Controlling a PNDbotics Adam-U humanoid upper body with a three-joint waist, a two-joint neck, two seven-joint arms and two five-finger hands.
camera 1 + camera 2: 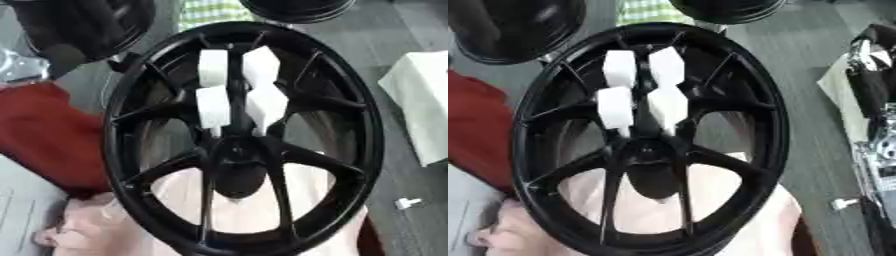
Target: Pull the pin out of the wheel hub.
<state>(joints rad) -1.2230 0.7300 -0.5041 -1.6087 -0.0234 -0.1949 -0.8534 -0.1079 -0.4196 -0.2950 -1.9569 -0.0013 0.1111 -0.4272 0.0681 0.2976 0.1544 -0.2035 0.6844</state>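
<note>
Wheel hub [241, 165], black with thin paired spokes, fills the middle of both views and stands tilted, its rim nearly reaching the top and bottom edges. Pink cloth touches the rim at the lower left, and pale pink cloth shows through the lower openings between the spokes. Four white blocks [229, 87] sit in two pairs over the upper spokes, their narrow lower ends pointing at the hub's centre; they look like pegs set in the wheel. The pin itself cannot be made out at the dark centre.

In the right eye view a black and silver robot part, seemingly the right hand [872, 80], lies along the right edge, apart from the wheel; I cannot tell how its fingers are set.

Red cloth [44, 135] lies left of the wheel, a white block [420, 105] to its right, and two more black wheels [83, 25] beyond it.
</note>
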